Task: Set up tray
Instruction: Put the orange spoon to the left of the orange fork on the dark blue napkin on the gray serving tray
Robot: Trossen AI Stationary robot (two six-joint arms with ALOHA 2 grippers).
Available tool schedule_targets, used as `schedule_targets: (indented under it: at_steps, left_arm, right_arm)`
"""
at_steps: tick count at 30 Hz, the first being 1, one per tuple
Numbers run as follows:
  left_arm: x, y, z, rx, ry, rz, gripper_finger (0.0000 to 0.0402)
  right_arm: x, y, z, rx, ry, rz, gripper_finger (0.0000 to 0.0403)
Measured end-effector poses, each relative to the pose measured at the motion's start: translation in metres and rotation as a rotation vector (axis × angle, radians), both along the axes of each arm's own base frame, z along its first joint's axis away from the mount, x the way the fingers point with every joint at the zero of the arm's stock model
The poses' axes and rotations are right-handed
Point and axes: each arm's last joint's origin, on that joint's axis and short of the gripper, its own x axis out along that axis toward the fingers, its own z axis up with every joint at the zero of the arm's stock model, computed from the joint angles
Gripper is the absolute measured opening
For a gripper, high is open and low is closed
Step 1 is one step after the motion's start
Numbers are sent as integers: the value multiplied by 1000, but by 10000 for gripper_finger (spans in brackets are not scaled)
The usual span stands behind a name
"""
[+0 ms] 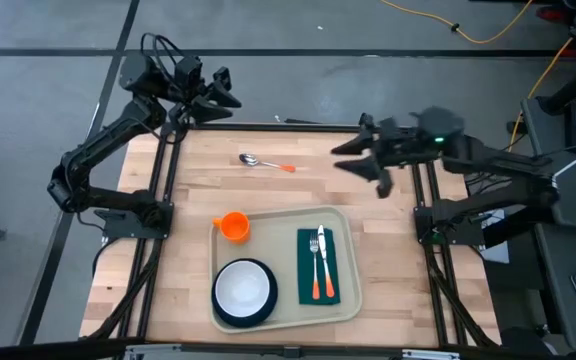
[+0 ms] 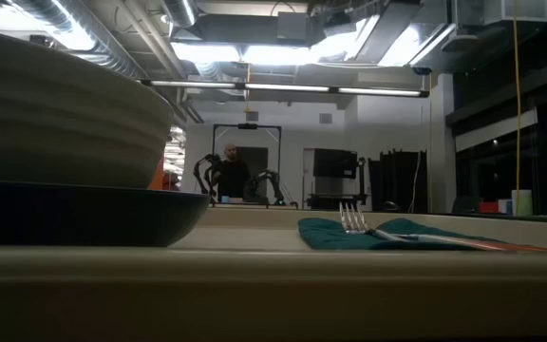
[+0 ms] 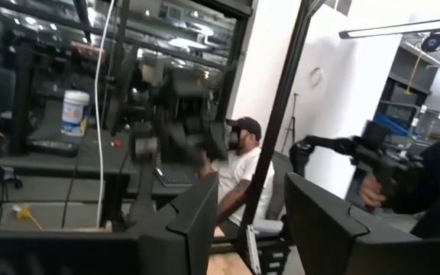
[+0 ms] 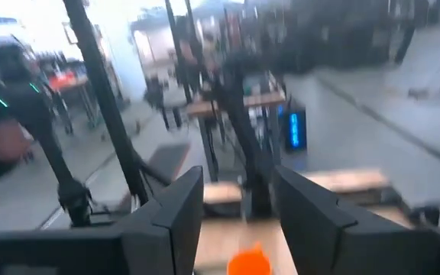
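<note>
The beige tray [image 1: 280,238] lies flat on the near middle of the table; its rim [image 2: 273,285] fills the low view's foreground. On it stand an orange cup [image 1: 233,226] and a white bowl [image 1: 245,288] on a dark navy plate. A green napkin [image 1: 318,266] on it carries a fork [image 2: 354,220] and a second orange-handled utensil. A spoon [image 1: 264,162] with an orange handle lies on the bare wood beyond the tray. My left gripper [image 1: 230,90] is raised at the table's far left corner, open. My right gripper [image 1: 346,157] hovers right of the spoon, open and empty.
Bare wooden table top [image 1: 198,180] runs along the far edge and on both sides of the tray. Black frame posts [image 1: 168,170] stand along the left and right edges. A person [image 2: 229,177] sits in the room behind the table.
</note>
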Motion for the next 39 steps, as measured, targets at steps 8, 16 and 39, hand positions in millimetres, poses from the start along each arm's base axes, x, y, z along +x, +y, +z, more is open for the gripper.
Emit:
schedule_targets:
  at_steps: [8,16,39]
  left_arm:
    - [-9,7,-4,15,73,-63,149]
    - [-9,7,-4,35,67,-65,148]
    - [-76,-15,-24,202,171,396,123]
  right_arm:
    - [-40,5,29,-16,-183,-4,163]
    - [-47,5,36,-16,-239,-3,163]
    - [-82,2,23,-132,-38,-264,163]
